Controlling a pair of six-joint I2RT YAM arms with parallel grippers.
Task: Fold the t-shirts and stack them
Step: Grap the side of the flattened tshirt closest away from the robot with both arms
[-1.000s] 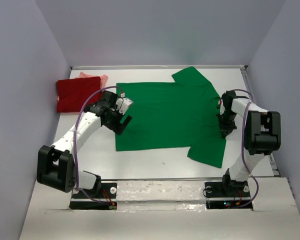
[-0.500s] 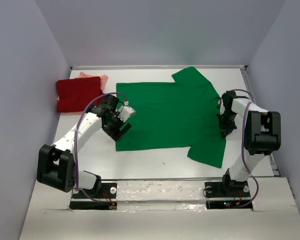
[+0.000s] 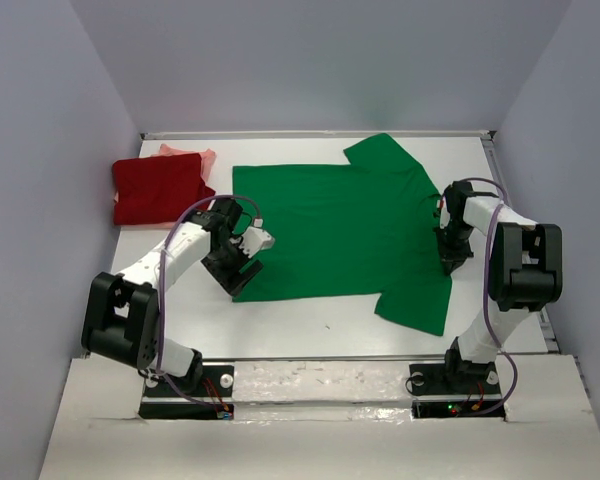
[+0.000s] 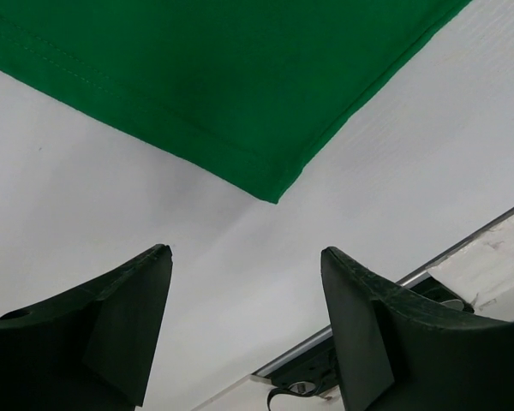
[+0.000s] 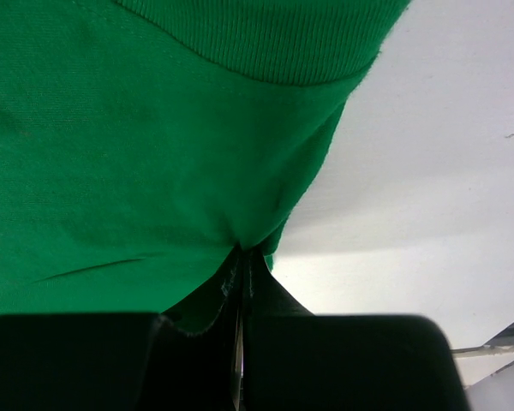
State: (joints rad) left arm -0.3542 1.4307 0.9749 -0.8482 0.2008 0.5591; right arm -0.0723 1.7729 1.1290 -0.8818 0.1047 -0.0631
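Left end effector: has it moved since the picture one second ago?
Yes. The left end effector has moved down the view, along the green t-shirt's left hem toward its near corner.

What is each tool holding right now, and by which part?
The right tool pinches the green shirt by its edge near the collar. The left tool is open, holding nothing.

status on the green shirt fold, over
Left gripper open by near left corner of the green shirt, nothing held. Right gripper shut on its right edge. Shirt spread flat, red shirt folded far left. Nothing in the way.
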